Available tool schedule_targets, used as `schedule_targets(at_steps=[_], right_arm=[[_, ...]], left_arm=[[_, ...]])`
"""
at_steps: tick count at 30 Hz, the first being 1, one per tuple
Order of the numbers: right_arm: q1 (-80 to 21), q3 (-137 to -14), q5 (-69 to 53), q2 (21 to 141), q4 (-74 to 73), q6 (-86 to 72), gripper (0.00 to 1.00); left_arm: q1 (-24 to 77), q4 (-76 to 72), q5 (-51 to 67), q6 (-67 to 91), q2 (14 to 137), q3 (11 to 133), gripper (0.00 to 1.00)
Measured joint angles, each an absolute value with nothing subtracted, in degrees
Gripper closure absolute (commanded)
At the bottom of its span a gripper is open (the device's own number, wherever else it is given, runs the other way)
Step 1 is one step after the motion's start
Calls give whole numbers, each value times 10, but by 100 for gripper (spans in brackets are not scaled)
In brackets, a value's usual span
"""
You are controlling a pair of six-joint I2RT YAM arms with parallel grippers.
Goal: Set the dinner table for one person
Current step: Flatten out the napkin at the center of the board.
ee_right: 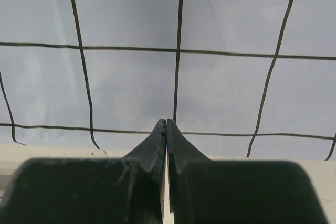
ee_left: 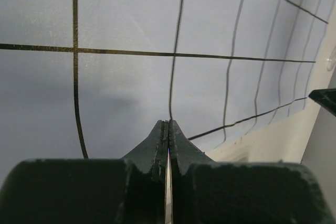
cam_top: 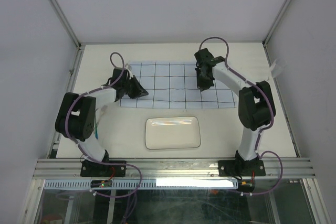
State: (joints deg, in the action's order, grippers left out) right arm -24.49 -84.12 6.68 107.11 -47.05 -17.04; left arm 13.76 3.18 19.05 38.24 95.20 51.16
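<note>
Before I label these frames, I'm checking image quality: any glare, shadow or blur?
Top external: even light, with a faint sheen on the white rectangular plate. Left wrist: a soft grey shadow on the pale-blue gridded cloth ahead of the shut left claw. Right wrist: grid lines crisp, with the right claw dark against them.

The left arm (cam_top: 79, 116) and right arm (cam_top: 254, 106) are each showing white tubular links between bulky black joint housings, with purple cables (cam_top: 214, 38) looping toward black base plates (cam_top: 102, 167). The left gripper (ee_left: 168, 124) and right gripper (ee_right: 166, 121) are showing scuffed matte-black fingers (ee_left: 156, 148) tapering thin.
</note>
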Motion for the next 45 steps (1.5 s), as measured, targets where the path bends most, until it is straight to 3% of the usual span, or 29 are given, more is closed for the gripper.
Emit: schedule_targets(at_steps=[8,18,28,45], right_arm=[[-241,-854,34,1095,-442,-168,100],[-241,-861,-130,1109,-298,-218,100],[-241,-890,-267,1233,-168,-290,100],[-238,-933,-293,1307,-148,-332,100]], left_arm=[[138,-18,218,411,994,487,100],[138,-118,275,449,1025,434,100],[129,-244,322,496,1054,389,100],[127,-349,348,527,1066,338,100]])
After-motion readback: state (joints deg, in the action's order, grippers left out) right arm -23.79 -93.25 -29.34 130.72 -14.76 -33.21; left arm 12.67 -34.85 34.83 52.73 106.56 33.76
